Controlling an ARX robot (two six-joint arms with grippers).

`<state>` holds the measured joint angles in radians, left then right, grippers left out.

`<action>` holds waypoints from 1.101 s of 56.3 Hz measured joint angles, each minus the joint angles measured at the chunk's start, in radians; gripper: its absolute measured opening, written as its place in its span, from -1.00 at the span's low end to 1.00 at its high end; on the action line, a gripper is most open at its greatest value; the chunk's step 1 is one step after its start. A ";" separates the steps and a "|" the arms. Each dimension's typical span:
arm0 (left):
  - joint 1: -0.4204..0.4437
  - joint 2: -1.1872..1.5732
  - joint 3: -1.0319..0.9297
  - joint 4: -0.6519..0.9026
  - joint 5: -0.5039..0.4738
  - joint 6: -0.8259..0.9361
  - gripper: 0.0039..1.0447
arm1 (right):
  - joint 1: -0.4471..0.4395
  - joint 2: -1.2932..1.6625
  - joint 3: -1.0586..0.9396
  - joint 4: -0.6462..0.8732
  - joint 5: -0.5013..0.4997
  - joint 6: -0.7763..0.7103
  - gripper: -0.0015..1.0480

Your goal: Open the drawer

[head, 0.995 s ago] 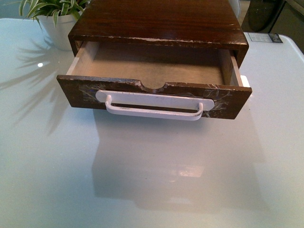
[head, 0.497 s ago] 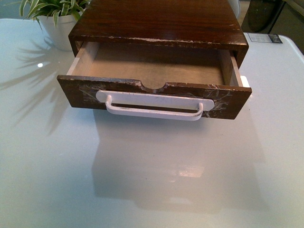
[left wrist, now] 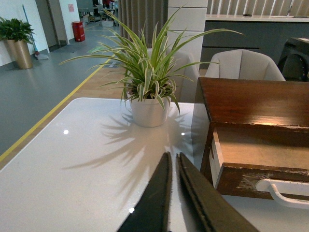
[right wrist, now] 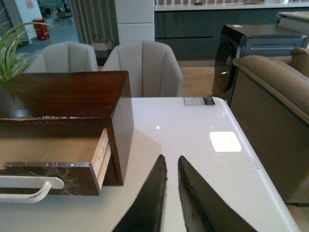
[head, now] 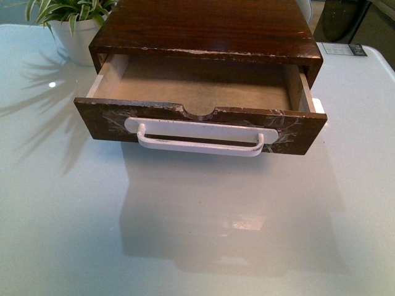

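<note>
On the table [head: 62, 216], the drawer [head: 197, 126] stands pulled out, bare inside.

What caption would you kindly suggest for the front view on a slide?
Dark brown wooden drawer with long white bar handle pulled open and empty, beside a potted plant.

Glossy white table [head: 197, 246], beige chairs [right wrist: 142, 67]

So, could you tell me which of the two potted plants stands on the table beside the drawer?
The spider plant in the white pot stands on the white table, left of the open drawer. The other plant, in a gold pot, stands on the floor far behind.
</note>
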<state>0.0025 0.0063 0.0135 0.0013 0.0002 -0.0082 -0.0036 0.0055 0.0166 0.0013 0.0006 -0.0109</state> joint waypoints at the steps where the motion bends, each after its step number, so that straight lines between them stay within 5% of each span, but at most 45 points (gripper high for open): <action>1: 0.000 0.000 0.000 0.000 0.000 0.000 -0.72 | 0.000 0.000 0.000 0.000 0.000 0.000 -0.64; 25: 0.000 0.000 0.000 0.000 0.000 0.000 0.87 | 0.000 0.000 0.000 0.000 0.000 0.001 0.86; 62: 0.000 0.000 0.000 0.000 0.000 0.002 0.84 | 0.000 0.000 0.000 0.000 0.000 0.001 0.83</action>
<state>0.0025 0.0063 0.0135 0.0013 0.0002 -0.0059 -0.0036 0.0055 0.0166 0.0013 0.0006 -0.0101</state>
